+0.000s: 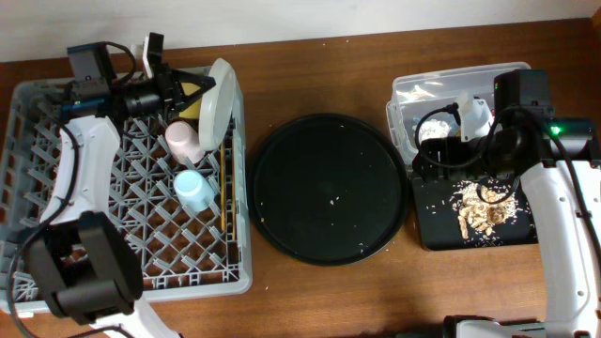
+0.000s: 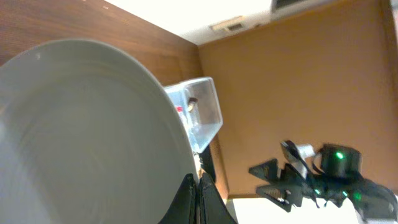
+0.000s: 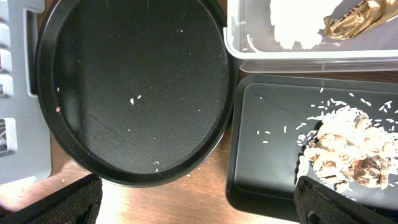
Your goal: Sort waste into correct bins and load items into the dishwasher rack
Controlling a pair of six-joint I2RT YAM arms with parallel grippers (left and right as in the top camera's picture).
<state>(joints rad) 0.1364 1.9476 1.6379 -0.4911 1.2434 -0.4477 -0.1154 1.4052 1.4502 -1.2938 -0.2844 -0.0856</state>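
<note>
The grey dishwasher rack (image 1: 56, 197) holds the white plate (image 1: 223, 99) on edge, the yellow bowl (image 1: 194, 101), the pink cup (image 1: 183, 141), the light-blue cup (image 1: 194, 191) and the chopsticks (image 1: 223, 188). My left gripper (image 1: 199, 87) is shut, its tips at the plate's rim (image 2: 81, 137). My right gripper (image 3: 199, 205) is open and empty above the gap between the round tray and the black bin (image 3: 267, 155). The food scraps (image 3: 348, 149) lie in the black bin. The napkin (image 3: 298, 25) and gold wrapper (image 3: 360, 15) lie in the clear tub (image 3: 249, 53).
The large round black tray (image 1: 329, 188) sits mid-table between the rack and the bins, with a few crumbs on it. The clear tub (image 1: 408, 94) stands behind the black bin (image 1: 432, 230) at the right. The rack's corner shows in the right wrist view (image 3: 18, 124).
</note>
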